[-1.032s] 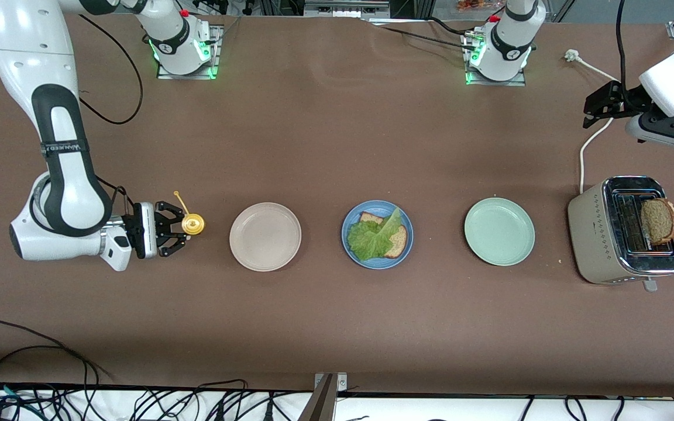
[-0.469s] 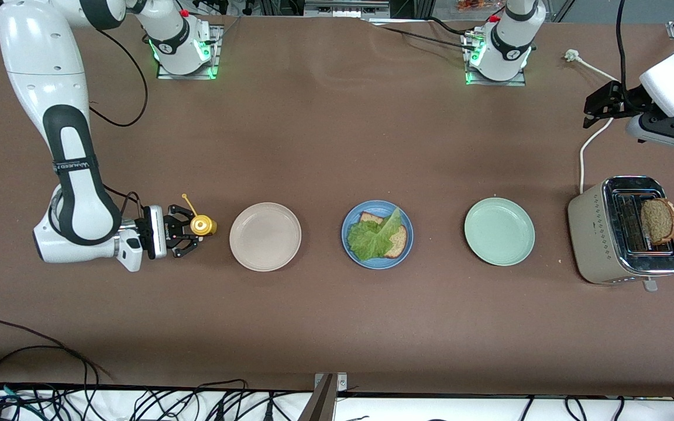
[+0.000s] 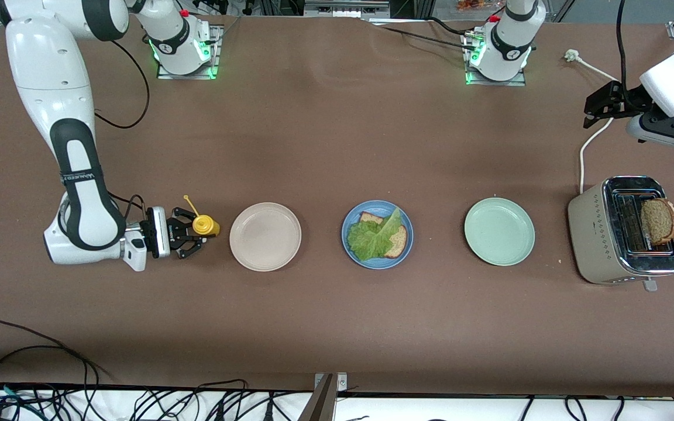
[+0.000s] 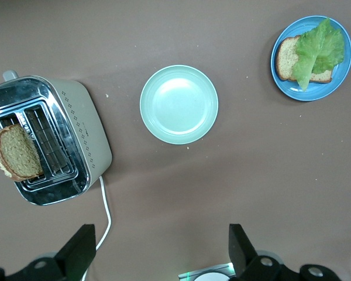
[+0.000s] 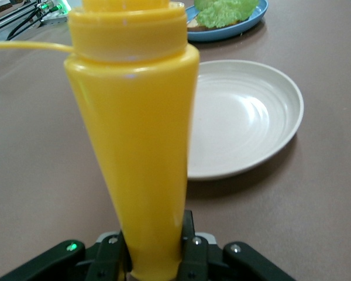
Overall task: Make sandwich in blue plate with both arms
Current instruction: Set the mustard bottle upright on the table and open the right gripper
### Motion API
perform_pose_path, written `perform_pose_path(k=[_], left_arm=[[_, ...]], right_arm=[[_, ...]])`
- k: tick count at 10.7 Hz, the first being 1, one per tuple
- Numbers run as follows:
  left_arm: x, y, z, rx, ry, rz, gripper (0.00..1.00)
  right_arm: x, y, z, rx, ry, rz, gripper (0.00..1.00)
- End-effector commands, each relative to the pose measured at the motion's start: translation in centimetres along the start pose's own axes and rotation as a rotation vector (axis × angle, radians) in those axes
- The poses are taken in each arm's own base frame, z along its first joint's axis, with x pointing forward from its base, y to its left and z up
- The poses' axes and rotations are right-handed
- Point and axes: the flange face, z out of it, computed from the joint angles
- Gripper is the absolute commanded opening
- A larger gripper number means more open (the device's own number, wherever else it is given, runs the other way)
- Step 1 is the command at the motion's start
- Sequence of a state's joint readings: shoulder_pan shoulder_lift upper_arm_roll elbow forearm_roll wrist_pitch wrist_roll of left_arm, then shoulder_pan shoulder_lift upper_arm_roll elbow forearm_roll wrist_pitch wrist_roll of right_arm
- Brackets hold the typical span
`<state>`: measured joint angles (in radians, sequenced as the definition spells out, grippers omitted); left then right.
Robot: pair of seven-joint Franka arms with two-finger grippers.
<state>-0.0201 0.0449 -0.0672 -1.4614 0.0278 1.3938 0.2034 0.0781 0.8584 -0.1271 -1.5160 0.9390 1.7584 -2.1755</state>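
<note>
So right now my right gripper (image 3: 192, 237) is sitting clamped on the yellow squeeze bottle (image 3: 203, 225), holding it upright just beside the beige plate (image 3: 265, 236), toward the right arm's end of the table. In the right wrist view the bottle (image 5: 134, 146) is filling most of the picture, pinched low down between the two fingers (image 5: 190, 249).

The blue plate (image 3: 404, 245) is sitting one plate along from that, in the middle of the row, well apart from both grippers. It's carrying one bread slice (image 3: 396, 241) with the lettuce leaf (image 3: 372, 238) lying on top.

Past that I'm seeing the pale green plate (image 3: 499, 231), then the toaster (image 3: 591, 234) with a second bread slice (image 3: 659, 221) sticking out of a slot.

My left gripper (image 3: 594, 111) is waiting over the table's end near the toaster cord (image 3: 591, 140), jaws wide apart and holding nothing.

Count: three plates, two slices, one leaf, one bottle, one toaster.
</note>
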Motion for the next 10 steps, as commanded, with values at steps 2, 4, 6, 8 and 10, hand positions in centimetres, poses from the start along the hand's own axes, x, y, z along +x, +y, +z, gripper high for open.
perform_pose_path(k=[2, 4, 6, 8, 10], left_arm=[[-0.3, -0.5, -0.6, -0.009, 0.002, -0.009, 1.0], [-0.3, -0.6, -0.6, -0.007, 0.002, -0.006, 1.0], [-0.3, -0.6, -0.6, -0.006, 0.0, -0.006, 1.0], [-0.3, -0.9, -0.5, -0.008, 0.0, -0.011, 1.0], [-0.3, -0.8, -0.5, -0.008, 0.0, -0.009, 1.0]], right_arm=[[-2.0, 0.9, -0.6, -0.025, 0.031, -0.034, 0.02], [-2.6, 0.9, -0.5, -0.029, 0.038, -0.022, 0.36], [-3.4, 0.7, -0.9, -0.038, 0.039, -0.011, 1.0], [-3.5, 0.7, -1.2, -0.042, 0.035, -0.011, 1.0], [-4.3, 0.4, -2.9, -0.054, 0.011, 0.001, 1.0]])
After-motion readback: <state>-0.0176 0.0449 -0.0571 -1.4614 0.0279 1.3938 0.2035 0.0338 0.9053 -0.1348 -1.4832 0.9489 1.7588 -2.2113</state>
